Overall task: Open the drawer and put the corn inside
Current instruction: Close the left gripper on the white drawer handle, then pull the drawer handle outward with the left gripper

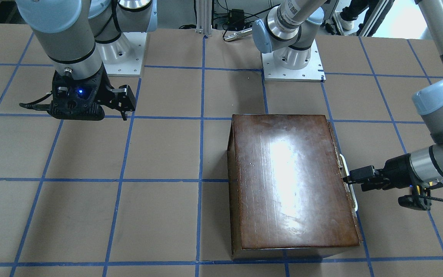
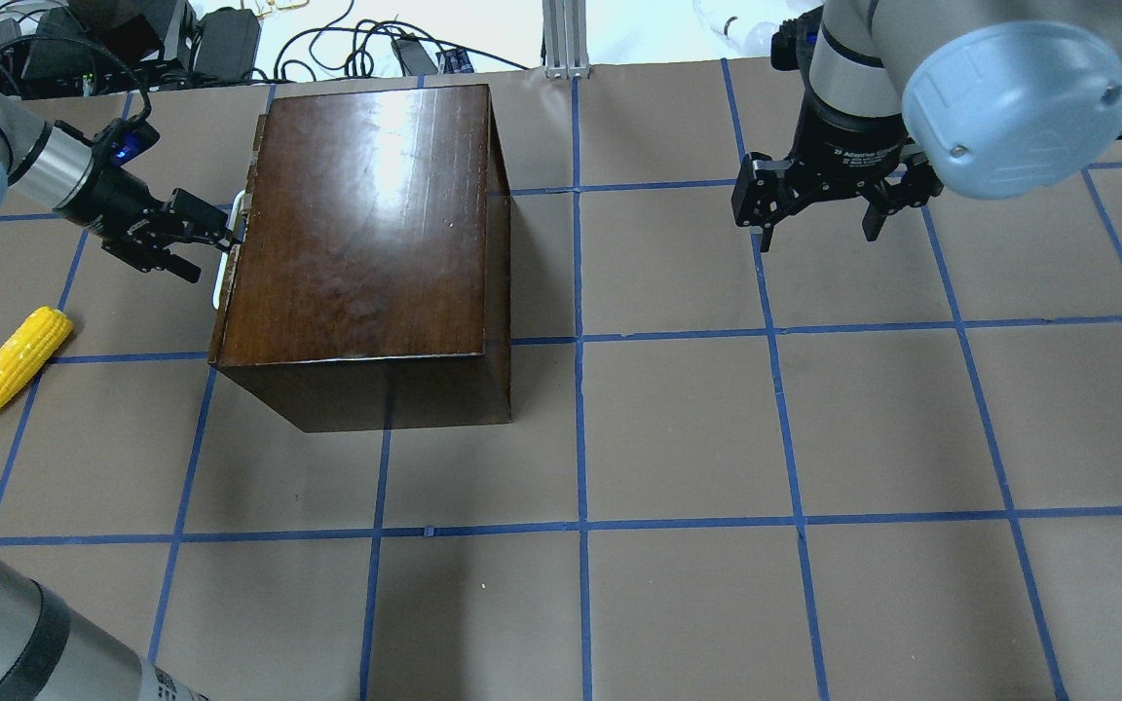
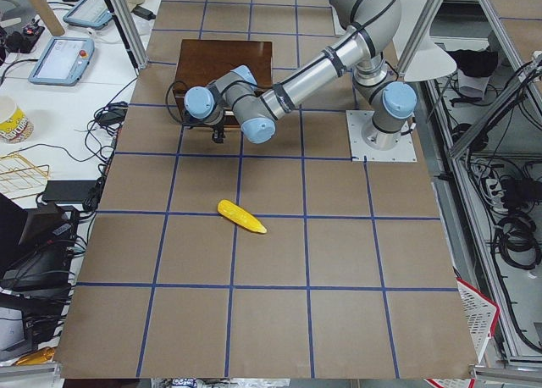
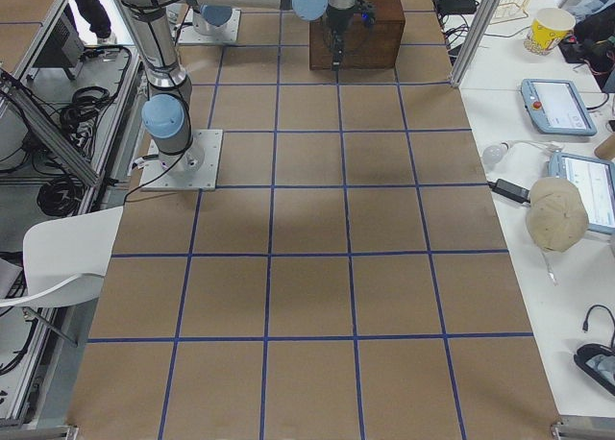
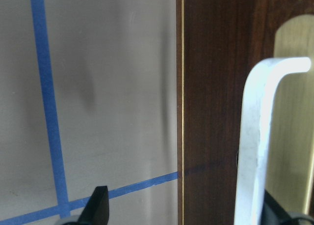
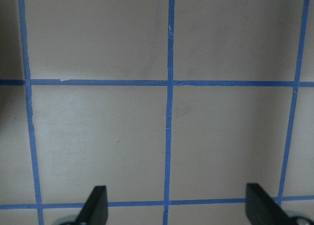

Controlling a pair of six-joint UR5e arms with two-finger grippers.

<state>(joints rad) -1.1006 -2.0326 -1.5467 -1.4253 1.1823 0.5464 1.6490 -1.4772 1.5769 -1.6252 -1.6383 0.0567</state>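
The glossy dark-brown box [image 2: 366,214] stands on the table's left half, with its drawer shut. The drawer's dark front panel [image 5: 216,87] faces left and carries a white pull handle [image 2: 220,282]. My left gripper [image 2: 220,232] is open and level with this handle [image 5: 257,136]. The handle sits between the fingers, close to the right finger [image 5: 282,212]; I cannot tell if they touch. The yellow corn [image 2: 16,365] lies on the table, left of the box, apart from both grippers. My right gripper [image 2: 819,234] hangs open and empty over the table's right half.
The table is brown board with a grid of blue tape [image 2: 580,341]. The two arm bases [image 1: 292,69] stand at the robot's edge. Cables and devices [image 2: 230,39] lie past the far edge, behind the box. Side tables with tablets [image 4: 553,104] stand beyond the table's far edge.
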